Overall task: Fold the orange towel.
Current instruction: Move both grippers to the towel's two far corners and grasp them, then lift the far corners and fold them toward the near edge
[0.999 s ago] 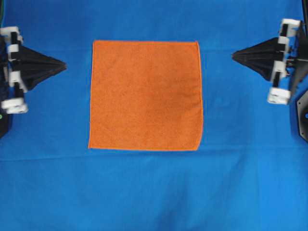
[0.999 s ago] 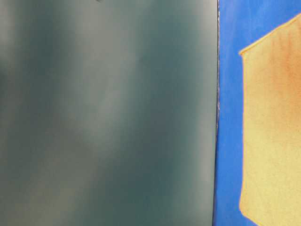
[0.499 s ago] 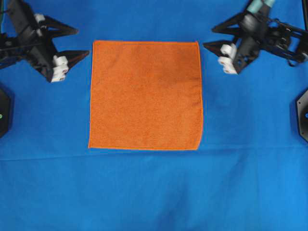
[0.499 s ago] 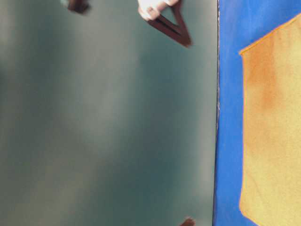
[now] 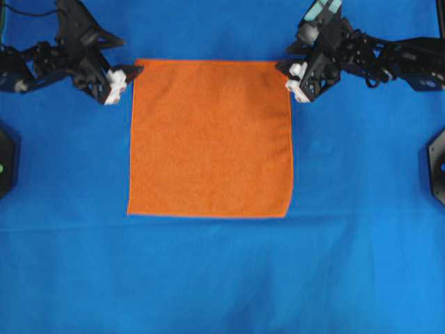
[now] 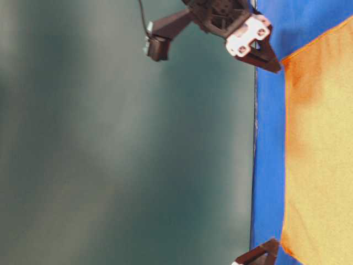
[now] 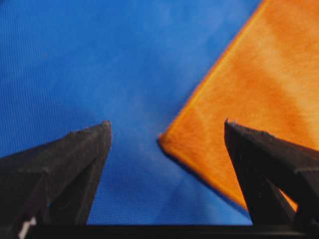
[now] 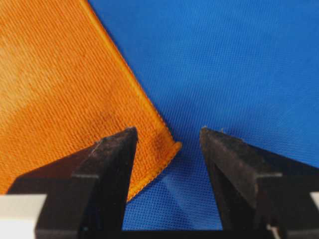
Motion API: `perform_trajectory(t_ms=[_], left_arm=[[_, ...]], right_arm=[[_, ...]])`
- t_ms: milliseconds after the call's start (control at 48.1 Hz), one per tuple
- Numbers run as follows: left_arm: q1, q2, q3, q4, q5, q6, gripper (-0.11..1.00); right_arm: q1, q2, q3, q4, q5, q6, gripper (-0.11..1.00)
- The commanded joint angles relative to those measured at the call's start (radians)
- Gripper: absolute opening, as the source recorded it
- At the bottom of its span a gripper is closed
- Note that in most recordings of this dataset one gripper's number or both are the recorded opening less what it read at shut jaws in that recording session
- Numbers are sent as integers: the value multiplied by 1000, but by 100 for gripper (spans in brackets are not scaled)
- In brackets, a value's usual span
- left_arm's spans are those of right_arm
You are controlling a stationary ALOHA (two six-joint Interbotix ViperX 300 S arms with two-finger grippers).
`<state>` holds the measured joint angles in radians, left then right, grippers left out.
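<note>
Straddling the orange towel's eleven and one o'clock corners, left gripper and right gripper hang spread, unladen, poised to pinch for folding

The flat square orange microfibre towel lies on the large blue cloth; bare blue cloth surrounds every edge. Only the two black grippers crowd its far corners.
</note>
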<state>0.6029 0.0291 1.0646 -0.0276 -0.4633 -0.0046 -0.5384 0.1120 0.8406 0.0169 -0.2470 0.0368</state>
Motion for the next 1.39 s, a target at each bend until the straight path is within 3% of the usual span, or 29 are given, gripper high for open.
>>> perform_trajectory(t_ms=[0, 166, 250, 395, 499, 562, 770, 1061, 1373], left_arm=[[6, 29, -32, 2, -9, 3, 89], [6, 78, -61, 2, 2, 8, 85], [6, 94, -69, 2, 18, 26, 77], [-5, 106, -75, 2, 28, 74, 39], [-20, 106, -75, 2, 29, 87, 11], [-26, 104, -75, 2, 29, 87, 1], [-29, 78, -75, 2, 35, 91, 1], [-29, -63, -74, 2, 121, 117, 1], [-63, -97, -64, 2, 158, 114, 1]], right_arm=[[-9, 15, -20, -2, -17, -2, 57], [-11, 31, -20, -2, -18, -2, 53], [-11, 31, -21, -3, -18, -2, 41], [-9, 31, -20, -8, -18, -3, 2], [-6, 31, -21, -11, -18, -3, 1], [-6, 31, -21, -12, -18, -3, 1], [-6, 25, -28, -11, -18, -2, 1], [-6, -64, -21, -11, -12, -2, 1], [-3, -74, -18, -11, -11, 0, 1]])
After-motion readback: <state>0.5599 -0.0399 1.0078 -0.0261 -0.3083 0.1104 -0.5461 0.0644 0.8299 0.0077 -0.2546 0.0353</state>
